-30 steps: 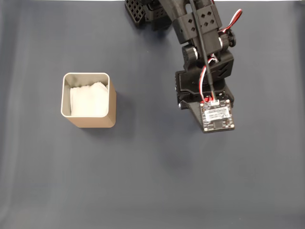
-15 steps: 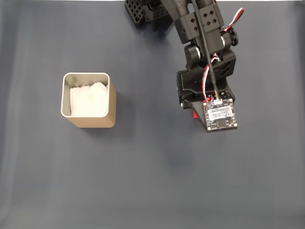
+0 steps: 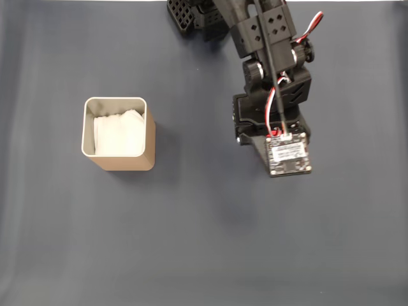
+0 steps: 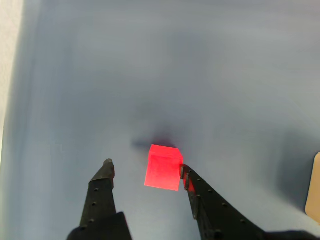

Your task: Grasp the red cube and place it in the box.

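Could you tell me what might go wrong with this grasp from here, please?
In the wrist view the red cube sits off-centre in the open tool, against the right finger and apart from the left. Closing may push or twist it out. The box lies far across the table, so a weak hold could drop it.

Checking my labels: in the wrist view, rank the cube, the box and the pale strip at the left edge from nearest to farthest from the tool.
Measured from the tool:
1. Cube, between the fingers, against the right one.
2. Pale strip, upper left edge.
3. Box, a corner at the right edge.
The last two are close to call.
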Robot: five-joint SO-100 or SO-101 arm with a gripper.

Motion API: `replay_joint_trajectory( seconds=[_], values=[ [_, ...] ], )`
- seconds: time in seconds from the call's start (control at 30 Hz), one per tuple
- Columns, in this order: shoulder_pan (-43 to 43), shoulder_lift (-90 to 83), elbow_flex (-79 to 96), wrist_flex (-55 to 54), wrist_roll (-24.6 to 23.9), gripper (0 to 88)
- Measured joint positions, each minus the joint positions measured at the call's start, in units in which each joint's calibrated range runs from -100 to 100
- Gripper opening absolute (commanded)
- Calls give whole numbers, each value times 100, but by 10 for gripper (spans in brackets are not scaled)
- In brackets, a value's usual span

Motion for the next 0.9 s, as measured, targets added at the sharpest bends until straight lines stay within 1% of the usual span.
replay_joint_trajectory(
  seconds=[0.47,0.9],
  values=[
    [60,-223,0,284,-93,333],
    [53,-267,9,301,-93,333]
  ],
)
